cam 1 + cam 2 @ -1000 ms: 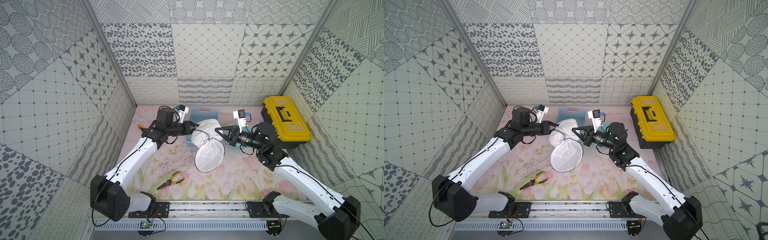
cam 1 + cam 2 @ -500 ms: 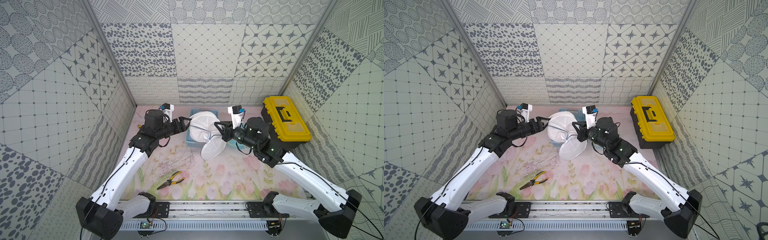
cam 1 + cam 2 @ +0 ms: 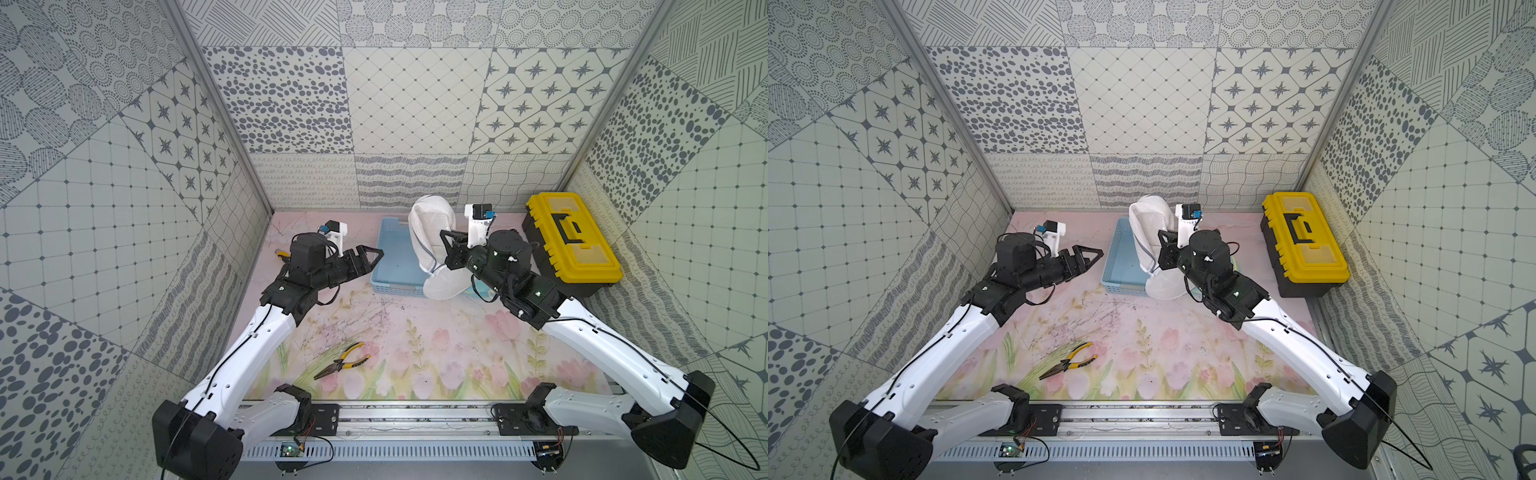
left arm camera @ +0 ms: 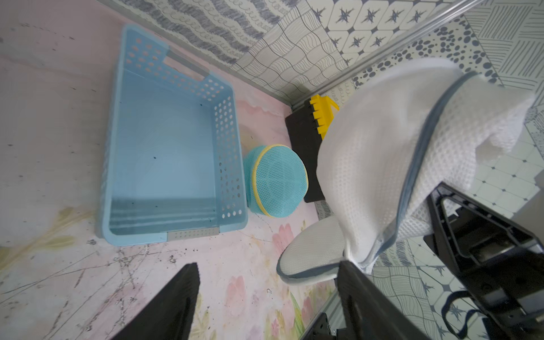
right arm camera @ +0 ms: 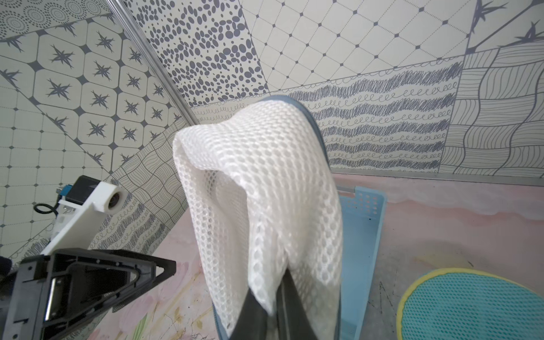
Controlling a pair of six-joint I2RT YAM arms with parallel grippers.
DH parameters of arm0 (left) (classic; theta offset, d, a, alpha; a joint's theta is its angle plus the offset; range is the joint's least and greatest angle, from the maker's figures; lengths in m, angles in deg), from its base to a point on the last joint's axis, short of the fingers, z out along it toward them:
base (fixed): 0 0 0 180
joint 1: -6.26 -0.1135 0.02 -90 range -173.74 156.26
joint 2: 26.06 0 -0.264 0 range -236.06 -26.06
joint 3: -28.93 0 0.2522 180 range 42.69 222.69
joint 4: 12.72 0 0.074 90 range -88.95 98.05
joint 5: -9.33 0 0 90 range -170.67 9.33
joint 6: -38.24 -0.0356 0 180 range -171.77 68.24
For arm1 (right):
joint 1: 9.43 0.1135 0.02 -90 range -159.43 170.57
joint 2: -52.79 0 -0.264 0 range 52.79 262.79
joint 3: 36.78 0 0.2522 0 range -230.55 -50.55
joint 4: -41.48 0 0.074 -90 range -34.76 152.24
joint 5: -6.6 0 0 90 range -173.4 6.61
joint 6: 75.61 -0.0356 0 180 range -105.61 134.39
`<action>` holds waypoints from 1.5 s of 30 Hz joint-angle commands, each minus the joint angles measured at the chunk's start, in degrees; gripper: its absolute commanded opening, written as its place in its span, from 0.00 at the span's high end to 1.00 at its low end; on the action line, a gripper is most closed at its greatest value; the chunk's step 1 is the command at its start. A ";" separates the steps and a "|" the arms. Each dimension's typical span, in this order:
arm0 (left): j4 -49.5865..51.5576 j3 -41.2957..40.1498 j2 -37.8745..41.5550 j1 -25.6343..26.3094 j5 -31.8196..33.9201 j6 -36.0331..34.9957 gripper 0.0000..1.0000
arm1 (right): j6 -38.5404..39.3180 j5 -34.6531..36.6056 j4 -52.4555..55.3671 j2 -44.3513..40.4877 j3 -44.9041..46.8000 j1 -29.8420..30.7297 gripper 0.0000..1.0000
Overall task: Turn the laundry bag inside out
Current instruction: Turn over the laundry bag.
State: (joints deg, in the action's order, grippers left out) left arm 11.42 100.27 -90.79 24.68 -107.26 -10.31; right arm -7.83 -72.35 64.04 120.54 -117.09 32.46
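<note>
- Right end effector is clamped on the white mesh bag, holding it up over the basket.
- Left end effector gapes empty, beside the basket.

Robot test cell: patterned panel walls, arms on aluminium rail, floral mat.

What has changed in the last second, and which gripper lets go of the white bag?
The left gripper has let go of the white mesh laundry bag, opened, and drawn back toward its own side, clear of the blue basket. The right gripper, shut on the bag, has moved it toward the back wall. The yellow toolbox and the pliers lie as before.
</note>
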 commanded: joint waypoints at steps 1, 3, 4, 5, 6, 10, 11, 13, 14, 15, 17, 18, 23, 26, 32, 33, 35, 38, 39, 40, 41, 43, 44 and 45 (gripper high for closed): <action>-11.39 0.38 -2.16 7.59 -8.73 -0.36 0.21 | -2.17 1.05 -4.80 2.01 -1.82 0.50 1.00; -11.69 0.35 -2.10 9.34 -7.11 -0.99 0.22 | -2.89 1.22 -5.46 2.52 -1.84 0.86 1.00; -12.16 -0.04 -1.74 9.78 -6.39 -1.39 0.23 | -3.17 1.17 -5.75 2.70 -1.84 1.02 1.00; -12.01 -0.18 -1.36 10.51 -4.95 -2.21 0.23 | -3.41 1.52 -5.99 2.88 -1.80 1.22 1.00; -11.76 -0.28 -1.13 11.76 -3.82 -3.41 0.24 | -3.57 1.96 -6.28 3.10 -1.77 1.41 1.00; -7.85 1.09 -2.11 17.35 1.03 -8.52 0.27 | -5.00 3.00 -6.91 3.66 -1.68 1.73 1.00; -6.67 1.54 -2.80 18.17 2.27 -9.62 0.28 | -5.50 2.90 -7.19 3.73 -1.67 1.74 1.00; -5.03 1.68 -4.25 19.73 5.19 -11.30 0.28 | -5.89 2.00 -7.98 3.84 -1.61 1.79 1.00; -4.41 1.68 -4.86 19.94 7.16 -11.84 0.28 | -6.17 1.33 -8.15 3.88 -1.77 1.86 1.00; -4.24 1.45 -5.45 19.98 9.43 -12.16 0.27 | -6.42 0.93 -8.31 3.92 -1.94 2.01 1.00; -5.16 1.59 -6.08 19.91 10.25 -12.10 0.25 | -7.08 0.47 -8.43 3.92 -1.95 2.12 1.00; -5.83 1.76 -6.37 19.88 9.36 -11.74 0.25 | -7.32 0.28 -8.57 3.89 -1.85 2.26 1.00; -9.31 2.39 -8.09 19.95 6.46 -9.59 0.29 | -8.08 -0.47 -9.75 4.34 -1.43 2.75 1.00; -8.75 2.75 -7.77 19.99 8.84 -10.02 0.35 | -8.63 -0.92 -9.97 4.56 -1.03 2.88 1.00; -2.61 3.05 -4.13 20.86 18.83 -13.43 0.36 | -8.31 1.04 -10.11 3.38 0.31 3.07 1.00; -2.29 2.58 -3.29 21.11 20.17 -13.85 0.34 | -8.21 1.56 -10.42 2.78 0.78 3.03 1.00; -2.39 1.61 -2.15 21.52 21.74 -14.04 0.32 | -8.31 1.75 -11.38 2.34 1.52 3.06 1.00; -4.18 1.01 -2.50 21.56 21.19 -13.50 0.30 | -9.01 0.48 -12.25 2.90 1.50 3.07 1.00; -5.03 1.07 -3.17 21.52 20.50 -13.16 0.30 | -9.38 0.13 -12.51 3.25 1.43 3.11 1.00; -5.80 1.20 -3.72 21.56 19.85 -12.81 0.31 | -9.93 -0.15 -12.84 3.54 1.46 3.18 1.00; -6.48 1.35 -4.34 21.56 19.45 -12.54 0.33 | -10.32 -0.48 -13.29 3.80 1.55 3.24 1.00; -7.43 1.90 -5.45 21.51 19.13 -12.29 0.39 | -11.16 -0.72 -13.87 3.99 1.79 3.35 1.00; -7.72 2.25 -6.09 21.52 18.78 -12.08 0.44 | -11.56 -0.83 -14.16 4.10 1.89 3.39 1.00; -7.95 2.61 -6.65 21.53 18.43 -11.97 0.47 | -11.93 -0.93 -14.21 4.14 1.98 3.52 1.00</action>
State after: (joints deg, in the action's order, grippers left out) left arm 7.37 101.82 -95.76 45.94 -89.82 -21.64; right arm -18.19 -72.70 54.22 124.43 -115.84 35.37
